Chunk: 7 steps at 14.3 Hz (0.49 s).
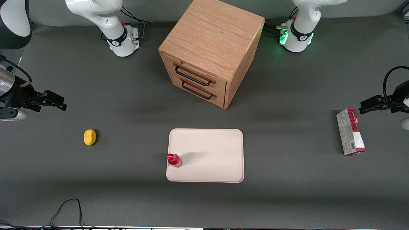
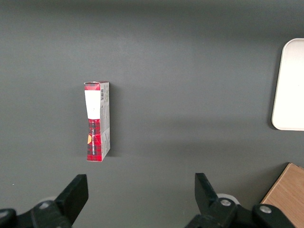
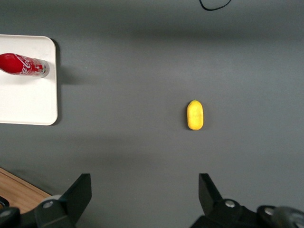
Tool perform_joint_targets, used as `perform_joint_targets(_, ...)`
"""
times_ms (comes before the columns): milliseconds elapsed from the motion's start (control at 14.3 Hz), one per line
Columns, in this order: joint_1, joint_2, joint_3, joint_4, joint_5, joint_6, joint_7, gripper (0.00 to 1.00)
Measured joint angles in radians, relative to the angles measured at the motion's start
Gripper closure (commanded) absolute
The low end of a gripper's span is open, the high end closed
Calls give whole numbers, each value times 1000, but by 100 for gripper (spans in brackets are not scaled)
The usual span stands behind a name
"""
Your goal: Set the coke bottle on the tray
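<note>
Coke bottle [image 1: 174,160]: glossy red, smooth. Tray [image 1: 211,150]: matt cream, smooth. Cabinet [image 1: 211,48]: grained wood, dark metal handles. Lump [image 1: 89,137]: matt yellow. Carton [image 1: 350,131]: printed card. Table [image 1: 127,179]: matt grey. Gripper [image 1: 51,101]: matt black, held above the table near the working arm's end.

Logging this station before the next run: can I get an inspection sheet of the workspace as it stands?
Surface: dark grey table, no spills seen.
Job's things: coke bottle stands upright on the tray, at its edge toward the working arm's end.
Clutter: yellow lump toward the working arm's end; red-and-white carton toward the parked arm's end; wooden drawer cabinet, both drawers shut.
Grippers: gripper open, empty, above the table near the yellow lump.
Cables: black cable looped at the table edge nearest the camera.
Surroundings: nothing seen.
</note>
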Motion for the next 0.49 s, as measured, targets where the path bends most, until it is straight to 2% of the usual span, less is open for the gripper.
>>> perform_joint_targets(488,0,-4,-1,0,-6,0,0,0)
